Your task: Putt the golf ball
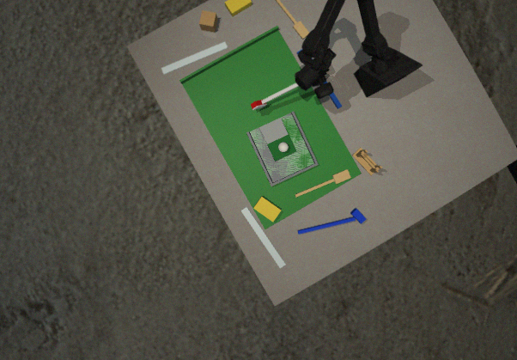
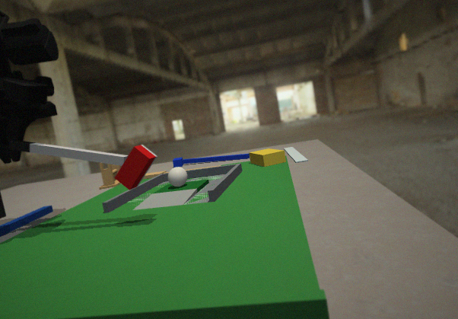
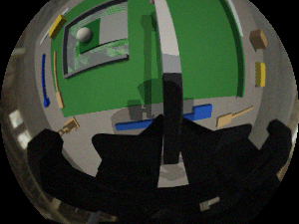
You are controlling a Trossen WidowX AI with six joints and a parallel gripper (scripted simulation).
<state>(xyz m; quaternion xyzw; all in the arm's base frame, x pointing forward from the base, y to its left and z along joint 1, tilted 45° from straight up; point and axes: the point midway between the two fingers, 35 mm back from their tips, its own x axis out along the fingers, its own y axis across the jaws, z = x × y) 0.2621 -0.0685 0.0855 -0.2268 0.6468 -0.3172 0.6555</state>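
Note:
My gripper (image 1: 313,84) (image 3: 167,117) is shut on the white shaft of the red putter (image 1: 275,97) (image 2: 76,154) (image 3: 164,29). The putter is held off the green mat (image 1: 232,83) (image 2: 213,249) (image 3: 198,42), and its red head (image 1: 256,105) (image 2: 135,166) hangs above the mat. The white golf ball (image 1: 283,146) (image 2: 177,176) (image 3: 84,33) rests on the dark green raised green (image 1: 276,154) (image 2: 192,184) inside the grey-walled frame (image 1: 313,152) (image 2: 222,186) (image 3: 100,62). A grey ramp (image 1: 273,131) (image 2: 165,199) leads up to it.
A blue putter (image 1: 332,223) (image 2: 213,159) and a tan putter (image 1: 322,183) lie beyond the frame, another tan putter (image 1: 289,15) and a blue bar (image 1: 335,100) (image 2: 23,218) near the arm. Yellow blocks (image 1: 267,209) (image 2: 267,157), (image 1: 238,3), a tan cube (image 1: 208,20), white strips (image 1: 194,57), (image 1: 263,237) lie around.

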